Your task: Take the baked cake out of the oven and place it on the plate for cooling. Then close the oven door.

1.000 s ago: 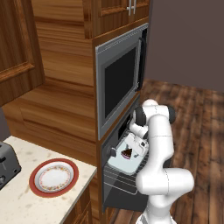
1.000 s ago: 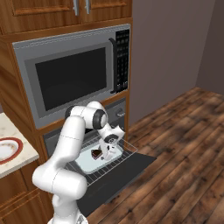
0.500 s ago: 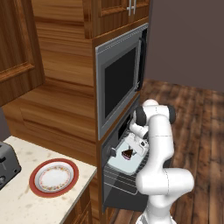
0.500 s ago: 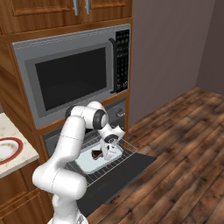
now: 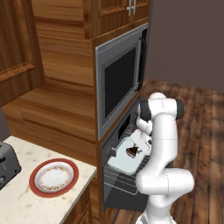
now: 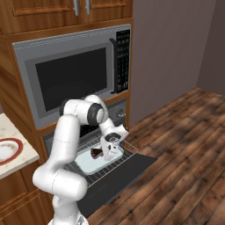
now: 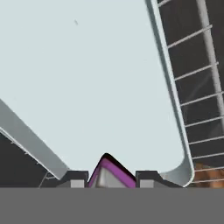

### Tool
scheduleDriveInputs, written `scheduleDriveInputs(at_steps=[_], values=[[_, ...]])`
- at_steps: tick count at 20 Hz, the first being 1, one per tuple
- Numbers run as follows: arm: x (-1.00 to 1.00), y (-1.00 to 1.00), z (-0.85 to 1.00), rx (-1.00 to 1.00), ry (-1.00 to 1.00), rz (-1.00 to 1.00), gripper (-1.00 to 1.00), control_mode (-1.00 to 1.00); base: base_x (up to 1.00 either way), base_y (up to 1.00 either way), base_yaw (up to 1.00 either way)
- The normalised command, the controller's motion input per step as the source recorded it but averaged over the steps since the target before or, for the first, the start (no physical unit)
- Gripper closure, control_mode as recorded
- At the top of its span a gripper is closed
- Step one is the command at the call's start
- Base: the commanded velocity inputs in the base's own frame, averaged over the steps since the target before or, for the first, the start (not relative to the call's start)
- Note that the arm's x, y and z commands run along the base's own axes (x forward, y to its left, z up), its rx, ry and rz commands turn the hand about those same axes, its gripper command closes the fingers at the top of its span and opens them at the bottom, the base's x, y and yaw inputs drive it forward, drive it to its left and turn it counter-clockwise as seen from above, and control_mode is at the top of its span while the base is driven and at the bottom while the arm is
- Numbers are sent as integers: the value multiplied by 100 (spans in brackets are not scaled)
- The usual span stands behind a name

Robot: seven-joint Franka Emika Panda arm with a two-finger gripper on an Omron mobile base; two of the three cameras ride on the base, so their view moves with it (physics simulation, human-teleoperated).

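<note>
Leftmost, on the speckled countertop [image 5: 26, 205]: a grey toaster [image 5: 8, 167] at the edge of the left base view, then the plate [image 5: 54, 177], round, red-rimmed with a white patterned centre, lying flat and bare, well apart from the oven.

Next, wood cabinetry housing a large grey microwave [image 5: 120, 83] with a black window and, in the right base view, a keypad down its right side. Directly below it sits the oven [image 6: 115, 115], with a round knob on its grey front.

Oven door [image 6: 118, 176]: dark panel, dropped down flat. Above it a wire rack [image 6: 88, 172] is pulled out, carrying a pale grey baking tray [image 6: 90, 165].

Baked cake [image 6: 96, 152]: small dark brown wedge, held just above the tray near its middle, between the fingers of the gripper [image 6: 102, 151].

Gripper: reaching down from the white arm, fingers clenched on the baked cake, which is raised clear of the tray. In the hand view the two dark fingertips [image 7: 151, 177] flank a dark-edged wedge shape just above the tray's pale surface.

Rightmost: dark wood floor [image 6: 184, 149] and a plain grey-brown wall [image 6: 171, 44].
</note>
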Motion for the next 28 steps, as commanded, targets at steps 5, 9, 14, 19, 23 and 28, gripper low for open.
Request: scheduleDriveInputs(at_steps=[5, 9, 14, 19, 23, 28], values=[[-100, 0, 100, 0, -17, -2, 100, -100, 0, 0, 0], [-100, 3, 100, 0, -17, -1, 100, -100, 0, 0, 0], [-76, 27, 100, 0, -6, -3, 100, -100, 0, 0, 0], [-37, 50, 100, 1, 12, -1, 100, -100, 0, 0, 0], [-68, 62, 100, 5, 21, -2, 100, -100, 0, 0, 0], [-29, 92, 100, 3, 28, -6, 100, -100, 0, 0, 0]])
